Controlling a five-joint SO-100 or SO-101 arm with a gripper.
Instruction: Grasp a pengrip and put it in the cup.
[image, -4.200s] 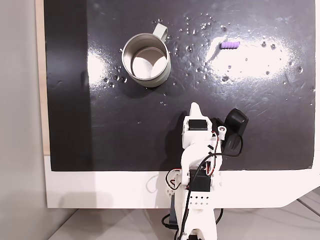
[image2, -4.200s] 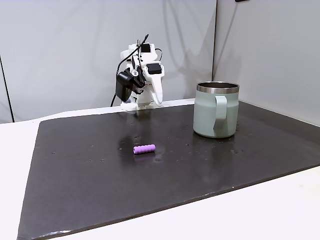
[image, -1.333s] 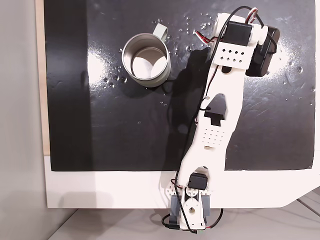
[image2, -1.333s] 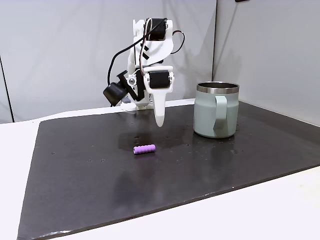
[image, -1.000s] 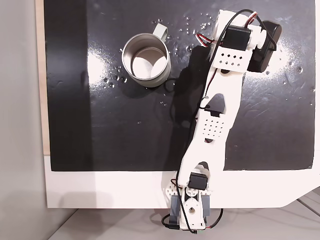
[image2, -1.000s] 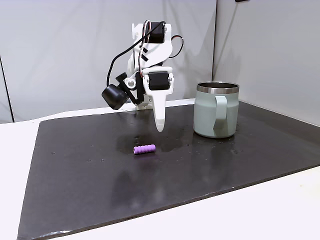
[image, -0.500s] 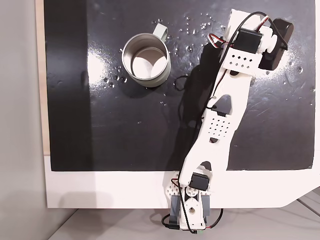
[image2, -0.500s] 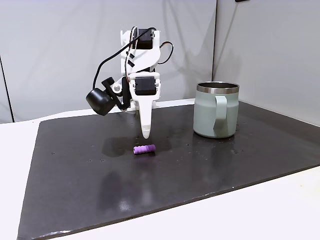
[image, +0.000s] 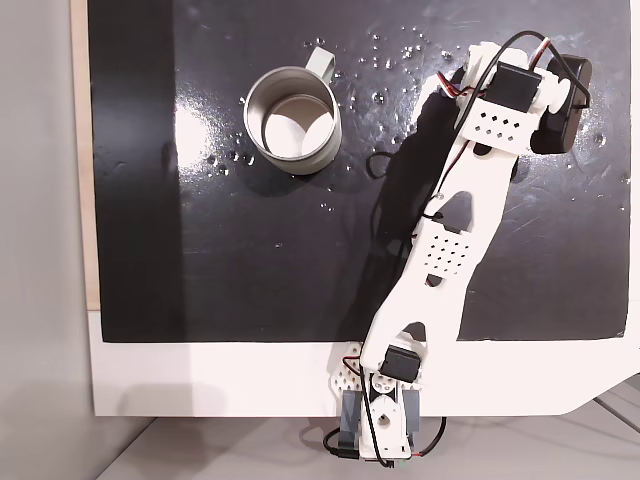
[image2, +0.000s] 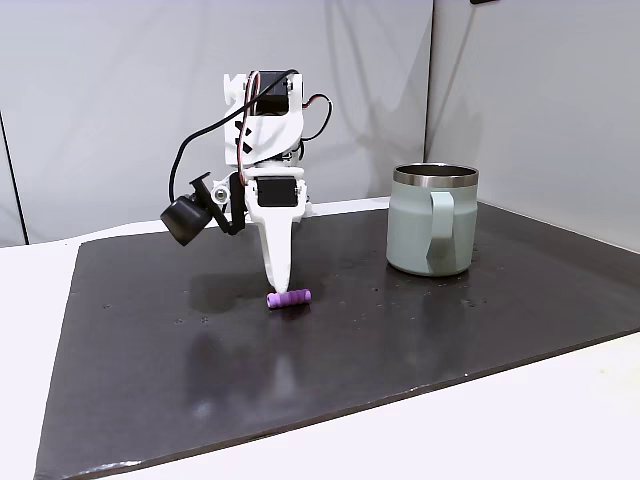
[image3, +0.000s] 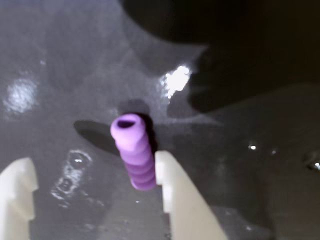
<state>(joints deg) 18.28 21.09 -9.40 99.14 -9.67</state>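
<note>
While the arm stretches across the dark mat toward 1 o'clock in the top-down fixed view, the claw stands spread apart in the wrist view, its two pale fingers pointing up from the bottom edge. The pengrip lies on the mat between them, gripped by neither: its side sits right against the finger at 3 o'clock, though actual contact is hard to confirm, and it is well apart from the one at 9 o'clock. Its hollow end points toward 12 o'clock in that view. From the side fixed view, the claw hangs tip-down just above the pengrip. The cup stands upright on the mat at 3 o'clock from it, well apart. Seen from above, the cup sits at 9 o'clock from the arm's head, handle toward 1 o'clock, among scattered water droplets on the table.
</note>
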